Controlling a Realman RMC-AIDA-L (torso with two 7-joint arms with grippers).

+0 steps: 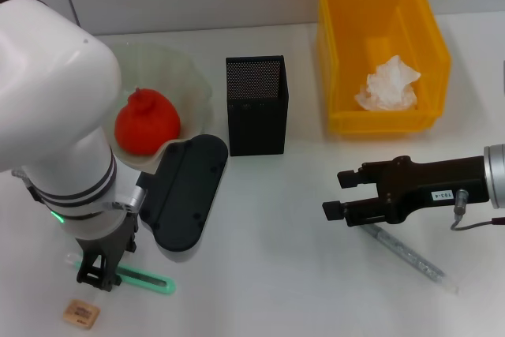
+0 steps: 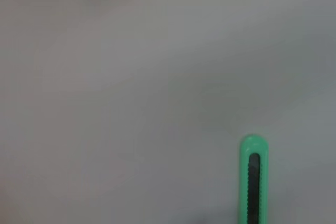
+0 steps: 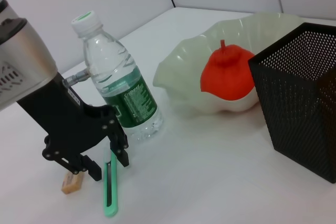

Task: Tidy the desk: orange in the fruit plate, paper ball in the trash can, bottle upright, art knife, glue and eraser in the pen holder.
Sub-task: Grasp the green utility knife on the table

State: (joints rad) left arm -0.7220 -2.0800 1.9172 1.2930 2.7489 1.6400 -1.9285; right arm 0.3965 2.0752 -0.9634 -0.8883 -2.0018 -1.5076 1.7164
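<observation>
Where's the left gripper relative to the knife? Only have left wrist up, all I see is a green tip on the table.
Observer: Left gripper is low over the art knife, fingers open astride one end.
Operator: Bottle upright yet?
Observer: Yes, bottle stands beside that gripper.
Operator: Eraser?
Observer: Eraser lies on the table close by the knife.
Operator: Right arm?
Observer: Right gripper open, above the glue.

Orange (image 1: 147, 123) in fruit plate (image 1: 193, 84) (left of pen holder (image 1: 256, 105))
</observation>
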